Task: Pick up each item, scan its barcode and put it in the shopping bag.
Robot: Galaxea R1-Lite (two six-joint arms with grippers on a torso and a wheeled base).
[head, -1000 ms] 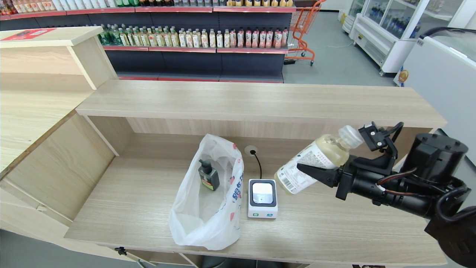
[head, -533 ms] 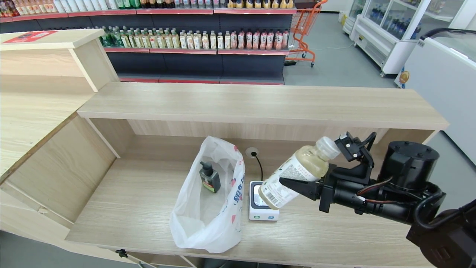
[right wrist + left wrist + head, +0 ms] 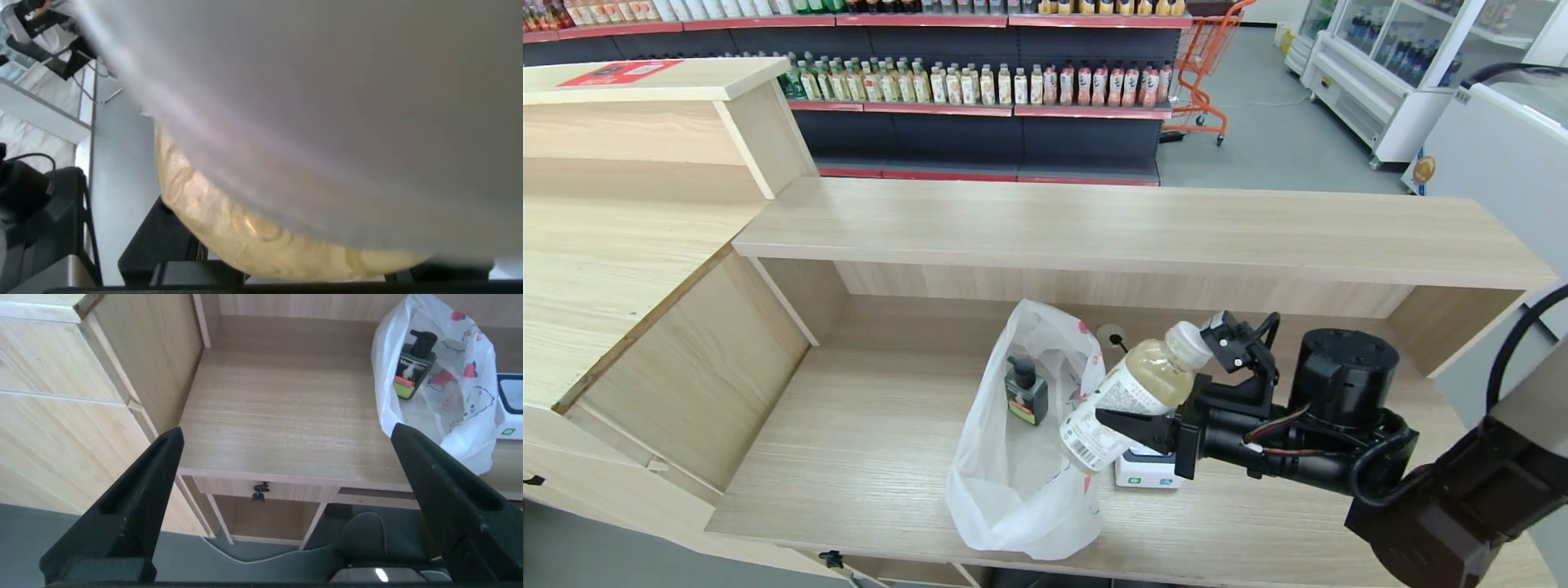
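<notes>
My right gripper (image 3: 1137, 408) is shut on a tilted bottle of pale yellow drink (image 3: 1131, 390), cap pointing up and back, its barcoded base hanging over the right rim of the white shopping bag (image 3: 1005, 498). In the right wrist view the bottle (image 3: 286, 122) sits pressed close to the lens. A dark soap dispenser (image 3: 1025, 392) stands inside the bag and also appears in the left wrist view (image 3: 407, 366). The white barcode scanner (image 3: 1147, 472) lies on the counter, partly hidden under the gripper. My left gripper (image 3: 286, 506) hangs open off the counter's front edge, left of the bag (image 3: 458, 400).
The work surface is a recessed wooden counter (image 3: 874, 457) with a raised ledge (image 3: 1127, 229) behind and a side wall (image 3: 694, 376) on the left. The scanner's cable runs to a hole (image 3: 1109, 333) at the back. Bare wood lies left of the bag.
My right gripper has carried the bottle leftward, from right of the scanner, across it, to the bag's rim. The head camera has shifted, moving the whole scene rightward.
</notes>
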